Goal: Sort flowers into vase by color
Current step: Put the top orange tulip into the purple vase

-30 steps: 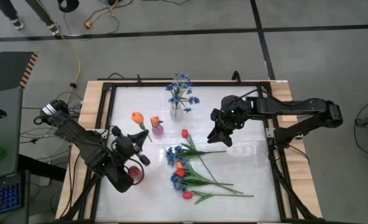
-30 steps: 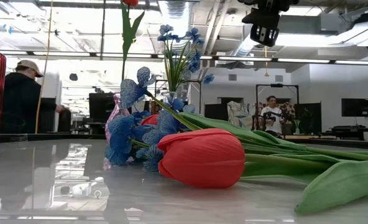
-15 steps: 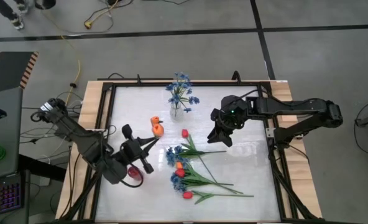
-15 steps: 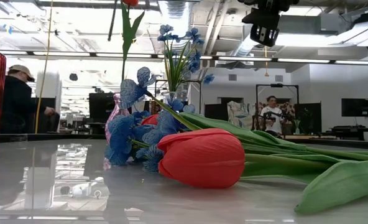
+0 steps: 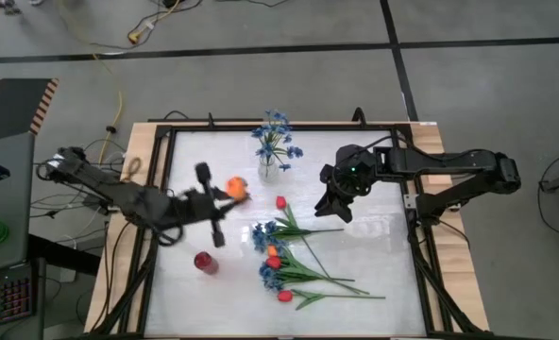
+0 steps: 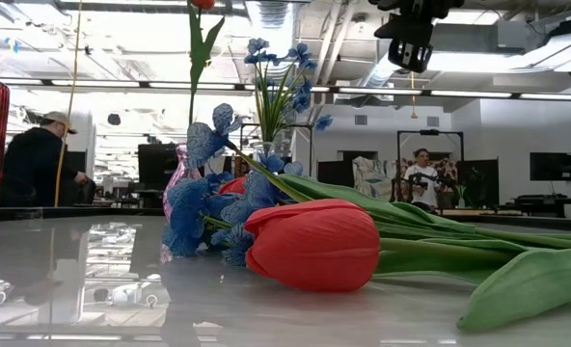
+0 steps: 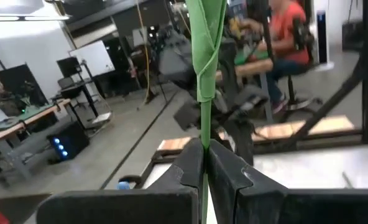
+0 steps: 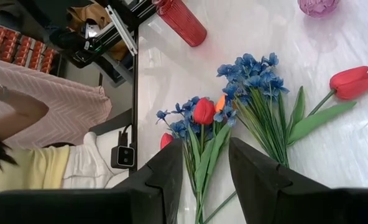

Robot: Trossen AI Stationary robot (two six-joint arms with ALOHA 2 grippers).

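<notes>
My left gripper [image 5: 217,201] is over the table's left half, shut on the green stem of an orange tulip whose bud [image 5: 234,187] is above the pink vase [image 8: 319,6]. My right gripper [image 5: 336,205] hangs open in the air to the right of the flower pile [image 5: 294,257], touching nothing. The pile of red tulips [image 6: 314,243], orange buds and blue sprigs [image 6: 201,207] lies flat on the table. A clear vase [image 5: 268,171] near the far edge holds blue blossoms [image 5: 276,132]. The red vase [image 5: 203,262] stands near the left side. My left gripper pinches the orange tulip's green stem [image 7: 204,146] between its two fingers [image 7: 187,168]. The stem runs on past the fingertips, and the flower is lifted clear of the table. Whether its lower end is inside the pink vase, I cannot tell.
A black frame [image 5: 162,142] edges the white table top. There is bare table between the red vase and the left rail, and along the right side [image 5: 383,255]. People [image 6: 35,154] are in the room beyond the table.
My left gripper has carried the orange tulip toward the table's right and a little toward the far edge, turning as its arm swung, so the held bud now sits over the pink vase beside the orange bud there. My right arm has kept still.
</notes>
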